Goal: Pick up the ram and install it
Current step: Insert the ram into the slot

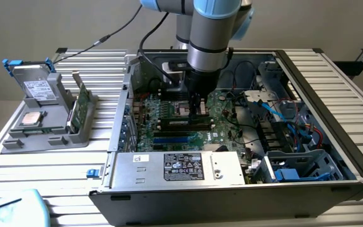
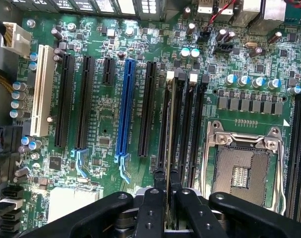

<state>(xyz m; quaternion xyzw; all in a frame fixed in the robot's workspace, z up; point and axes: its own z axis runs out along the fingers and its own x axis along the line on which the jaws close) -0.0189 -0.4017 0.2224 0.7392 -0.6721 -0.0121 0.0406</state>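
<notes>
My gripper (image 1: 200, 109) reaches down into the open computer case, over the green motherboard (image 1: 229, 124). In the wrist view its two black fingers (image 2: 159, 174) are shut on the ram (image 2: 168, 124), seen edge-on as a thin dark strip. The ram runs along the black memory slot nearest the expansion slots, with the slot's white latch (image 2: 170, 75) at its far end. I cannot tell whether it is seated or just above the slot. Three more black memory slots (image 2: 192, 124) lie beside it, then the open CPU socket (image 2: 242, 171).
The case walls (image 1: 332, 118) and the silver power supply (image 1: 188, 168) box in the motherboard. Blue and red cables (image 1: 289, 118) fill the exterior view's right. A grey holder (image 1: 49, 137) left of the case carries a standing green board (image 1: 81, 104) and a drive (image 1: 36, 87).
</notes>
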